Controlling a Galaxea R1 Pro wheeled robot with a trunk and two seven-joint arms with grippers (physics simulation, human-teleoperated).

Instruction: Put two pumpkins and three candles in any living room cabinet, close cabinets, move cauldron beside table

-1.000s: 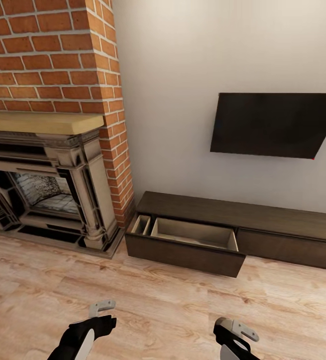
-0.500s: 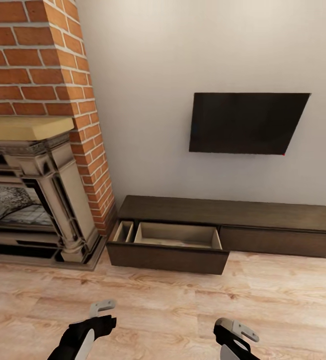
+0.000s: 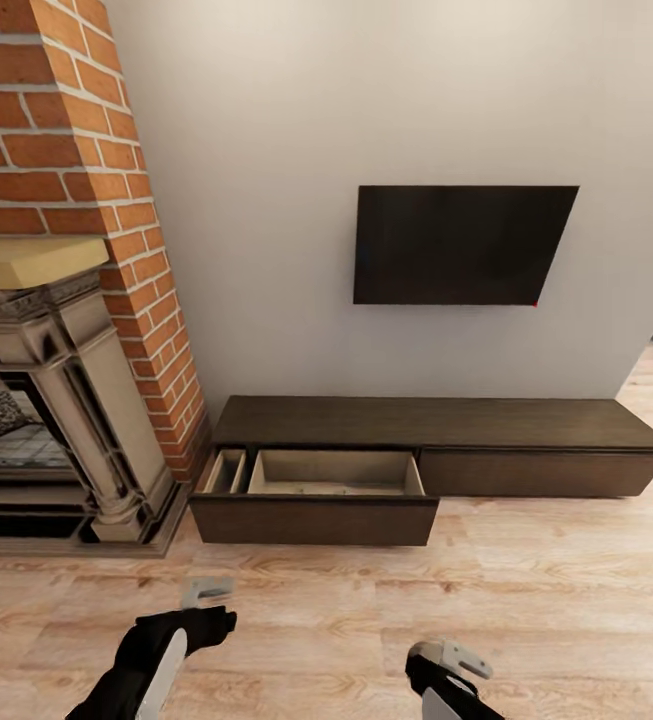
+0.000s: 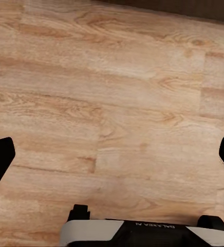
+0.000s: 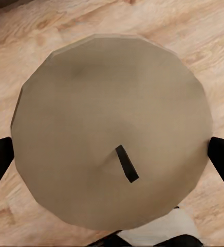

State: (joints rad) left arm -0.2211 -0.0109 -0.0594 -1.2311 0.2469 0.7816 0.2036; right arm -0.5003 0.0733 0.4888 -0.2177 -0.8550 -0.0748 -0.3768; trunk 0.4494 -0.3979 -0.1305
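Setting: living room; wood plank floor (image 3: 566, 590), brick fireplace (image 3: 56, 300) on the left, dark wall screen (image 3: 461, 245) on a pale wall.
Cabinet: the cabinet (image 3: 436, 440) is a long low dark-brown unit against the wall beside the fireplace.
Drawer: left drawer (image 3: 316, 500) stands pulled out, pale insides showing, split into a narrow and a wide compartment; whether anything lies inside cannot be told. Right-hand front sits flush.
Left gripper: left gripper (image 4: 112, 154) hangs over bare floor with its fingers wide apart and nothing between them.
Right gripper: right gripper (image 5: 112, 154), fingers clamped on either side of a candle.
Candle: the candle (image 5: 112, 134) is a beige cylinder seen end-on in the right wrist view, dark wick tilted, floor behind it.
Change: across the last second the cabinet has slid from the right of the head view toward its centre and now faces it squarely; the whole picture shifted, so the camera moved, not the furniture.
Meaning: judged, the robot is lining up with the open drawer to drop the candle in; closing it comes after.
Not in view: pumpkins, cauldron, table.
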